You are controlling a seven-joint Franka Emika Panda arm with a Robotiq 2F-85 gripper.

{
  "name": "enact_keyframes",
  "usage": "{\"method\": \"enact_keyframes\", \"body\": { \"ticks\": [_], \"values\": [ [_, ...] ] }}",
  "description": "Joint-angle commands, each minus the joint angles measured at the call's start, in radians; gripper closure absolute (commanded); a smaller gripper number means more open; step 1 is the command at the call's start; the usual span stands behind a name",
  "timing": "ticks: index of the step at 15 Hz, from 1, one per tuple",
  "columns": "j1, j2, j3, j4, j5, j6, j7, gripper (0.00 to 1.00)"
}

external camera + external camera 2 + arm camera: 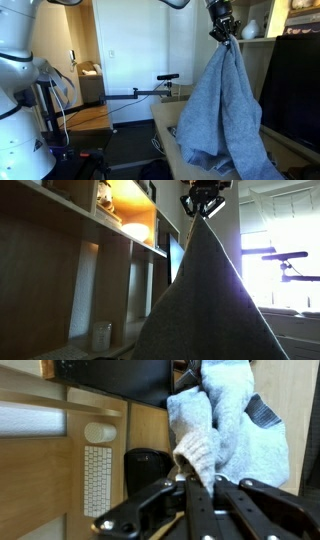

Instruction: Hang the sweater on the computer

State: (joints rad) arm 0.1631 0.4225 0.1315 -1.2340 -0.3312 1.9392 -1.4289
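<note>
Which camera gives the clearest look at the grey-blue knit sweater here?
An exterior view: the floppy grey-blue knit sweater hangs draped from the pincer, well lit. In an exterior view the sweater is a dark backlit shape. The wrist view shows only a bunched part.

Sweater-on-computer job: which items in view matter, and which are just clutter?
Job:
sweater, hanging from the shut claw
computer

Clutter:
white keyboard
dark flat device beside it
pale round item, lit, in the shelving
</note>
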Motion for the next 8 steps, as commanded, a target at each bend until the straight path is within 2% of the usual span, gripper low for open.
{"method": "enact_keyframes", "body": {
  "ticks": [1,8],
  "values": [
    [0.015,0.049,-0.025,0.119,-0.037,-0.029,0.018,0.97],
    [0.039,0.157,-0.061,0.326,-0.084,-0.039,0.021,0.97]
  ]
}}
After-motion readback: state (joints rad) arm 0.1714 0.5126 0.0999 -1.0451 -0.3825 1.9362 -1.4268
